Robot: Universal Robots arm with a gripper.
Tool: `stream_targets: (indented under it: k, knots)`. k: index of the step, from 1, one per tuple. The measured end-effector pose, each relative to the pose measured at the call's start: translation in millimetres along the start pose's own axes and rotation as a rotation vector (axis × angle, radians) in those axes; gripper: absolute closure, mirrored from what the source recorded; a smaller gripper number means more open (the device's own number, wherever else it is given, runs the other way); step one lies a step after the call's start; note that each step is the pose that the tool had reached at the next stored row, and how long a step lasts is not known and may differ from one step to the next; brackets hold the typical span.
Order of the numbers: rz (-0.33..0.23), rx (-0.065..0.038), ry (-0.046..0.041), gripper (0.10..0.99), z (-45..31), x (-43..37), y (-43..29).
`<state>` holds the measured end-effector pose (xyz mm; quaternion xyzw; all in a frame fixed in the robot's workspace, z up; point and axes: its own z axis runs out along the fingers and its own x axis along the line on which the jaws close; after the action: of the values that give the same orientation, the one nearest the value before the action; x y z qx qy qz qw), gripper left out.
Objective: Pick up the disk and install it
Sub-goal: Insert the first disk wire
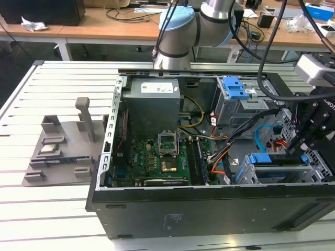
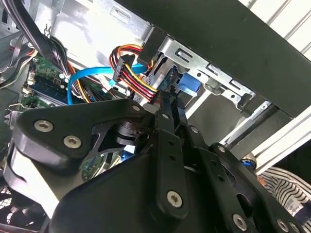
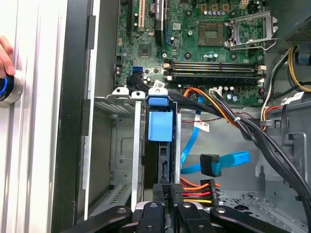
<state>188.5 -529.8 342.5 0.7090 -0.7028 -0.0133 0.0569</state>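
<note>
The disk (image 1: 260, 158) stands on edge in the metal drive bay (image 1: 280, 175) at the front corner of the open computer case, on the exterior view's right. Its blue carrier tab (image 3: 159, 125) shows between the bay's rails in the first wrist view, and a blue edge of the disk (image 2: 183, 83) shows past the fingers in the second wrist view. My gripper (image 1: 303, 150) hangs right over this bay. Its fingers (image 3: 160, 193) are close together at the disk's near end, gripper (image 3: 168, 190) (image 2: 170, 99) not fully shut, most likely with something held between them.
A blue data cable (image 3: 214, 165) and a bundle of coloured power wires (image 3: 199, 187) lie beside the bay. The motherboard (image 1: 157, 157), power-supply box (image 1: 154, 102) and upper cage with blue latch (image 1: 235, 89) share the case. A person's hand (image 3: 5, 53) rests outside it.
</note>
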Motion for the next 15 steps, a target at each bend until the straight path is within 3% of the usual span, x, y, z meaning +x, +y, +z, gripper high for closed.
stream_targets:
  k: [15]
  knots:
    - [0.000, 0.000, -0.0018, 0.918, 3.7, 0.3, 0.7]
